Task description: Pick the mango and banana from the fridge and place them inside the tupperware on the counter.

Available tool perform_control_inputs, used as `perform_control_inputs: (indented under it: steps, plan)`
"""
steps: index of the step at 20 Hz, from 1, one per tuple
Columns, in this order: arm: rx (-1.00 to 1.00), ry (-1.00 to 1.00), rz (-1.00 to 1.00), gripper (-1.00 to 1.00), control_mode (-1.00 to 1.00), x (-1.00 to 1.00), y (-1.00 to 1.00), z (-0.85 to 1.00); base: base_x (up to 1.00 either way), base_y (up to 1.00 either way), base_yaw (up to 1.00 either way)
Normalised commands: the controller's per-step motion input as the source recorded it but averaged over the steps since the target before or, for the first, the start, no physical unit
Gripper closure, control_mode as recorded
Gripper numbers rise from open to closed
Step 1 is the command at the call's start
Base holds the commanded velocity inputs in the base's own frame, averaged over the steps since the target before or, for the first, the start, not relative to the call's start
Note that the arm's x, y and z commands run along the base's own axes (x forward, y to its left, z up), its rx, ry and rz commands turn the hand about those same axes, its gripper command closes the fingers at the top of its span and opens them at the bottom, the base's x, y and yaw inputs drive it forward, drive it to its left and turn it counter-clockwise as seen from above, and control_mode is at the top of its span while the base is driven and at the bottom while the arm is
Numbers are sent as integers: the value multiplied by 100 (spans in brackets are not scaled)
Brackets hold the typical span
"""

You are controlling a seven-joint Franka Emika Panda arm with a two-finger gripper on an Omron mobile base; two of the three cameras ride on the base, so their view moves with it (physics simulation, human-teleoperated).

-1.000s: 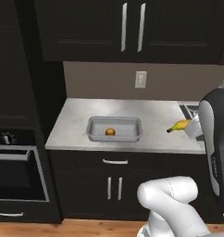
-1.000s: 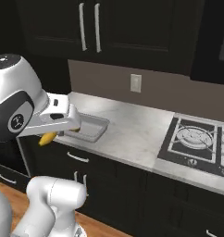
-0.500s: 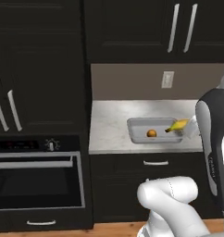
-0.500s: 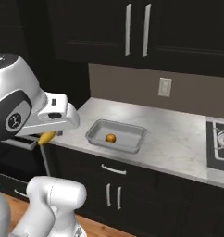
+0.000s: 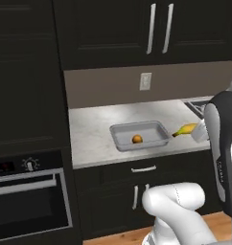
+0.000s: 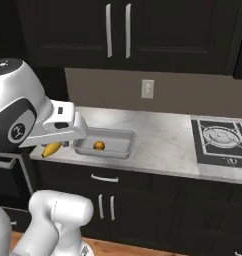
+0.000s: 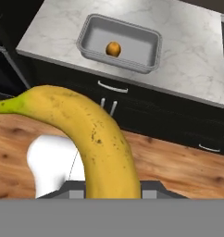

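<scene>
The banana (image 7: 97, 139) sits clamped in the gripper (image 7: 107, 192), its body rising from between the jaws and curving away to one side; the mango (image 7: 113, 48) lies inside the tupperware (image 7: 148, 62) on the counter (image 7: 192, 60), well apart from the held fruit.

Pale marble counter (image 5: 94, 129) ahead of and below my gripper (image 7: 107, 192), grey tupperware (image 5: 119, 139) flat on it, mango (image 5: 137, 139) inside.

Kitchen: oven (image 5: 29, 196), hob (image 6: 222, 141), cabinets (image 6: 118, 35)
</scene>
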Motion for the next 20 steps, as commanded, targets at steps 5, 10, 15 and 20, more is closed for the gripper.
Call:
perform_control_inputs:
  steps: [5,10,15,20]
  plan:
    - [0,0,0,100,100,0,0,0,36,2,-23]
    - [0,0,0,100,100,0,0,0,44,3,-11]
    - [0,0,-1,100,-100,48,1,-41,0,0,0]
    - [0,0,0,100,-100,40,1,-57,0,0,0]
